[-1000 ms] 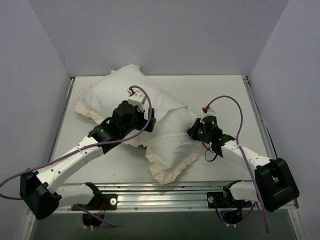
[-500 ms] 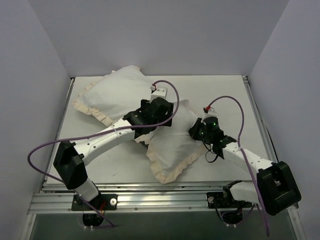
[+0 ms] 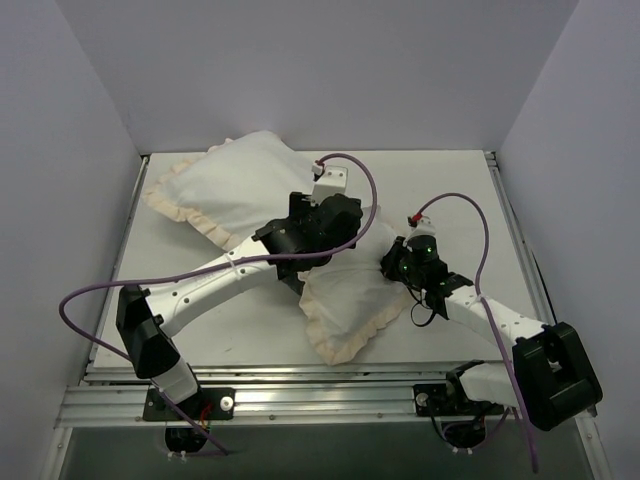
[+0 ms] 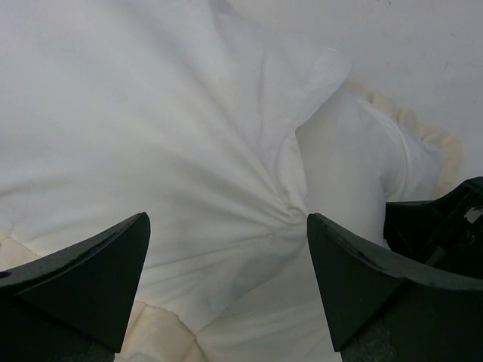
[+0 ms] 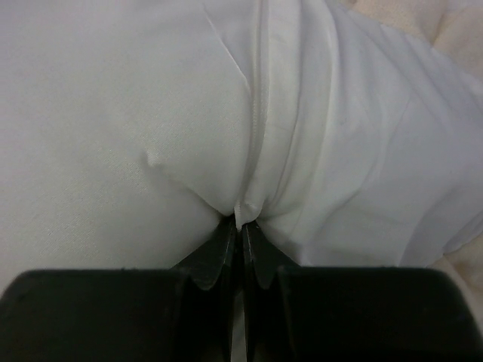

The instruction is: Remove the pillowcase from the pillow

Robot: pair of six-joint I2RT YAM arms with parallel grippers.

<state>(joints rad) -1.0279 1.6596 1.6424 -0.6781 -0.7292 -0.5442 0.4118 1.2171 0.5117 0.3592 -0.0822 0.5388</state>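
Far left of the table (image 3: 455,190): the pillowcase (image 3: 215,190) lies white side up, its cream frill (image 3: 165,215) running along the left edge. This far-left part is plump and rounded. From there the cover runs diagonally toward the near centre, where a flatter lobe ends in more frill at the front. No dark face visible from above. The left arm (image 3: 220,275) reaches from its near-left base across to the middle of the cloth. The left gripper (image 4: 226,226) hangs over the white fabric with its jaws spread wide and nothing between them; below it the cloth gathers into a small pucker. Just right of that pucker, a smooth plump white corner pokes out from under a loose flap of the cover: this looks like the pillow (image 4: 343,173), with frill behind it. At centre-right, the right gripper (image 5: 241,226) is clamped tight on a seamed fold of that white corner, fingers pressed together with cloth pinched between them. Bare table beyond it, to the right.
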